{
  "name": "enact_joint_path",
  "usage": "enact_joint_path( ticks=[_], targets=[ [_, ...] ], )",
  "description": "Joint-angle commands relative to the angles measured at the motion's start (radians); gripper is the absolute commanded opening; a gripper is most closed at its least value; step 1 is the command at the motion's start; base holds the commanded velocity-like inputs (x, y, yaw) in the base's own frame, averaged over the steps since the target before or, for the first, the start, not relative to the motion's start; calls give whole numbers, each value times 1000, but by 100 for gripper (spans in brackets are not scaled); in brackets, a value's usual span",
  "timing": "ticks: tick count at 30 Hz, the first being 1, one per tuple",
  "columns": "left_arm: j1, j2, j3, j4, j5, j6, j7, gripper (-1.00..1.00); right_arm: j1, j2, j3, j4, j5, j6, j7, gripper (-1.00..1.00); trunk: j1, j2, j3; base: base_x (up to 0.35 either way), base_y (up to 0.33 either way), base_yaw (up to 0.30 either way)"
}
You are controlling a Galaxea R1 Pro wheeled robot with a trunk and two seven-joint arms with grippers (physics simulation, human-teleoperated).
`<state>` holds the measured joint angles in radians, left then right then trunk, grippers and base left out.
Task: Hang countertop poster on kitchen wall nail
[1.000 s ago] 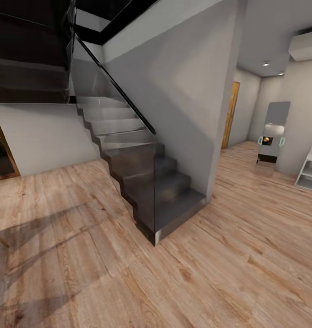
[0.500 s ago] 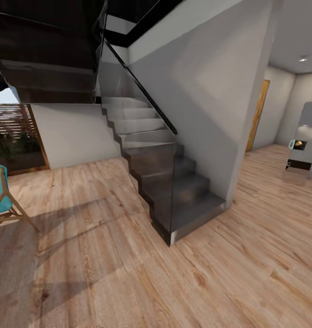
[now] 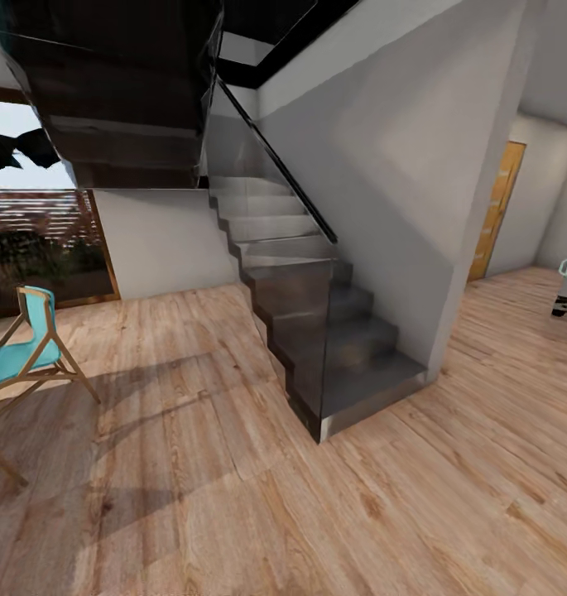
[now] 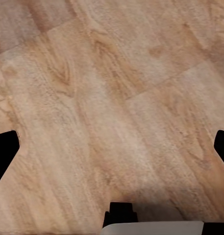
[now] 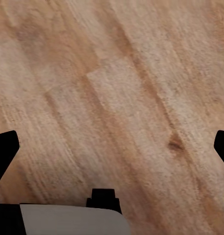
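Both pincers, left pincer (image 4: 112, 147) and right pincer (image 5: 112, 147), hang spread wide and empty over the plank floor (image 3: 233, 513). Beyond stand a turquoise chair (image 3: 22, 352) and dark stairs (image 3: 333, 331), with open floor between; this is hallway, no poster or bench here. The poster, a framed one, should prove light, stiff and scratch-prone, best pinched at its edges.

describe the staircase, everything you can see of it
The staircase is dark grey, with smooth, slightly glossy steps that rise from the plank floor toward the upper left. Its bottom step rests on the floor, with a pale strip along the base at its near corner. A clear glass panel lines the open side, topped higher up by a black handrail. The other side runs along a grey wall. Above, a dark upper flight overhangs.
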<state>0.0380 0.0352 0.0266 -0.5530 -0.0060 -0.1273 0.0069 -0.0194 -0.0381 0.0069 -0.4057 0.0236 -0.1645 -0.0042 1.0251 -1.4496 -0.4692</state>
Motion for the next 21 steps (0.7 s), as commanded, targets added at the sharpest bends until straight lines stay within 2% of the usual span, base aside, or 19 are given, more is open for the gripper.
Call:
enact_joint_path(
  ticks=[1,9,21],
  targets=[
    [0,0,1,-1,-1,-2,1,100,-1,0,1,1,2,-3,-1,100,0,0,-1,-19,-19,277],
    [0,0,1,-1,0,-2,1,100,-1,0,1,1,2,-4,-3,100,0,0,-1,-20,33,286],
    [0,0,2,-1,0,-2,1,100,-1,1,2,1,3,-4,-3,100,0,0,-1,-179,237,291]
  ],
)
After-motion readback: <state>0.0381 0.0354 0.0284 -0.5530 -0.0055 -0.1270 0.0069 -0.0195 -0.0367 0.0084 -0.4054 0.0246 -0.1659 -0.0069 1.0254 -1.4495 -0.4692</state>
